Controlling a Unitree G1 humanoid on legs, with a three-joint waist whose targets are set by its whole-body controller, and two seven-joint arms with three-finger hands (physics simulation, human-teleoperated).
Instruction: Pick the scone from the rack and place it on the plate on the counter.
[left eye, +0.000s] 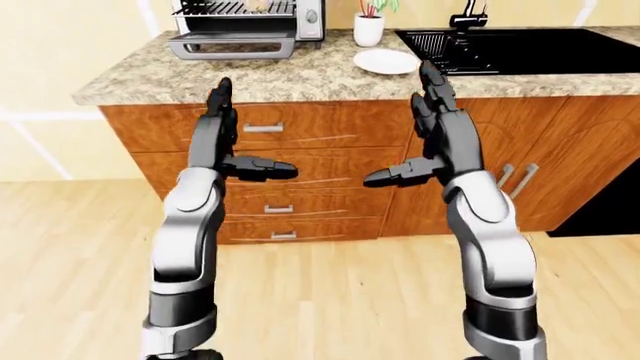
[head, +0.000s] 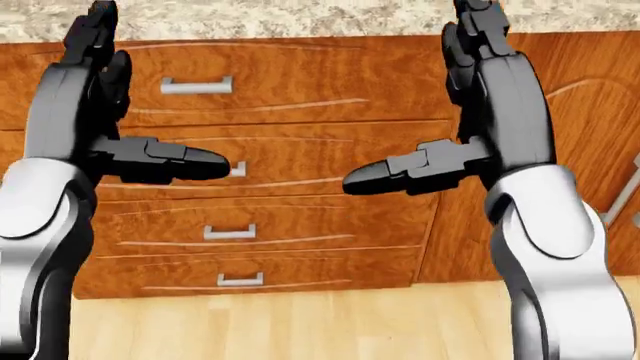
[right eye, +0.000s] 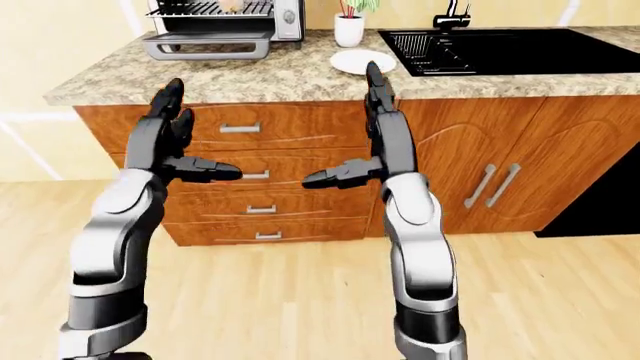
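Note:
A toaster oven (left eye: 245, 26) stands open at the top left of the granite counter (left eye: 300, 79), with its wire rack (left eye: 235, 7) showing. A pale lump on the rack (right eye: 232, 4) may be the scone; it is cut off by the view's top edge. The white plate (left eye: 385, 61) lies empty on the counter, right of the oven. My left hand (left eye: 255, 131) and right hand (left eye: 400, 124) are raised before the drawers, below the counter top. Both are open and empty, fingers up and thumbs pointing inward.
A white pot with a plant (left eye: 369, 30) stands behind the plate. A black sink (left eye: 530, 49) with a tap fills the counter's right part. Wooden drawers (head: 280, 150) and cabinet doors (right eye: 500, 180) are below. The wood floor (left eye: 330, 300) lies between me and the cabinets.

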